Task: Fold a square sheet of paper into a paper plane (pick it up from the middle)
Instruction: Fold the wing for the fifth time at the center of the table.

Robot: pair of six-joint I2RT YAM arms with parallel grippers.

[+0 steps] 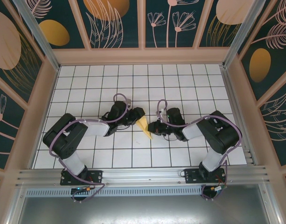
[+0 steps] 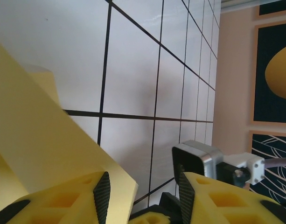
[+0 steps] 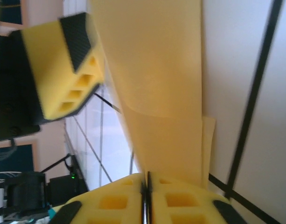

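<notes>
The square sheet of paper is a creased pale-yellow wedge, standing up off the white grid table between my two grippers. My right gripper has its foam fingers pressed together, and the folded sheet rises out of the slit between them. My left gripper is at the wedge's other side with its jaws apart. One corner of the sheet reaches into that gap beside the left pad, and the right pad is clear of it. A left finger hangs close to the sheet.
Both arms reach in from the near edge and meet mid-table. Low beige walls ring the table, with patterned panels above. Grid tiles lie open behind and to both sides of the grippers. A metal rail runs along the front.
</notes>
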